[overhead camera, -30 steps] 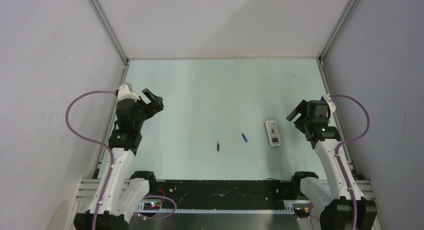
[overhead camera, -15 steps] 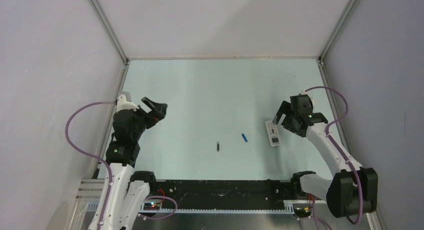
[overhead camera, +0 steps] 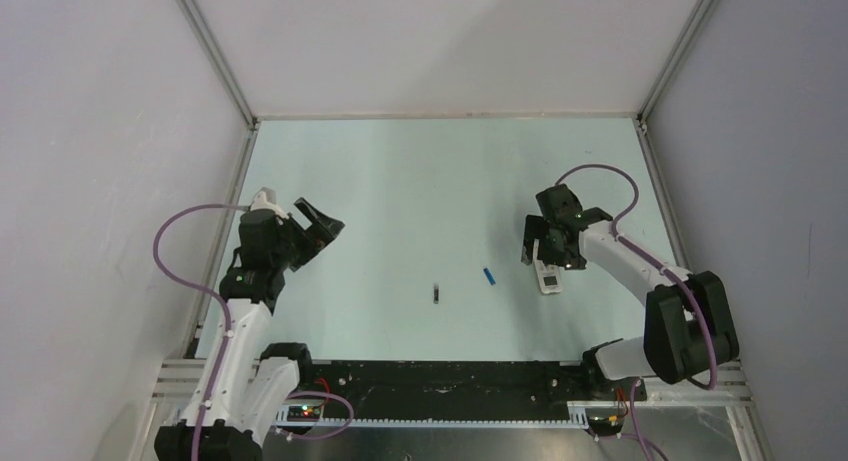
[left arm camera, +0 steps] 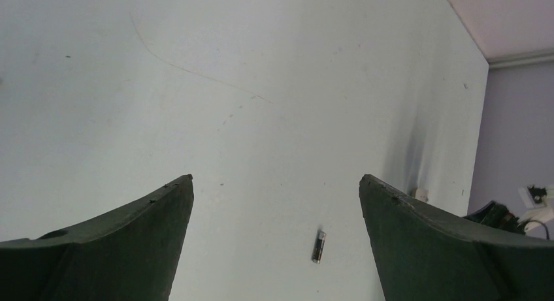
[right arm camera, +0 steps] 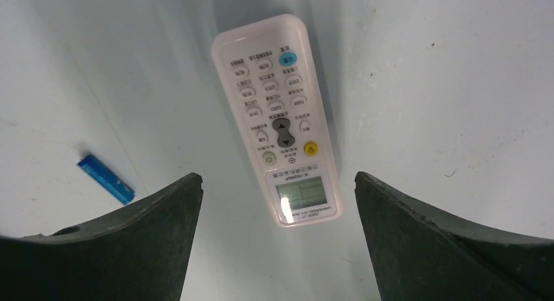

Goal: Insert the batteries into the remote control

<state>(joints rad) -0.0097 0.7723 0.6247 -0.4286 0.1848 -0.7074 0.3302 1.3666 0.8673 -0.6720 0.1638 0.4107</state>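
Right now our right gripper point(right arm camera: 276, 177) hangs low over the remote point(right arm camera: 277, 118), jaws spread wide with nothing held between them. In the right wrist view the remote lies face up on the table point(overhead camera: 420, 181), with its buttons and little screen showing and the screen end nearest the camera. It sits in the gap between the two dark fingers point(right arm camera: 130, 236), and as far as we can tell it touches neither. The blue battery point(right arm camera: 106, 179) lies flat on the table beside the remote, near it but apart, just past the finger on the left of that view.

From above, we see the gripper covering the far end of the remote, with the near end showing beneath it. The blue battery lies to the left of the remote. The black battery point(overhead camera: 437, 294) lies farther left again, apart from both and close to the middle of the table.

Our left gripper point(overhead camera: 318, 224) looks raised off the table on the left side, well apart from all three things. Its jaws are wide open too and hold nothing. In its wrist view the black battery shows small on the table, well ahead of the fingers.
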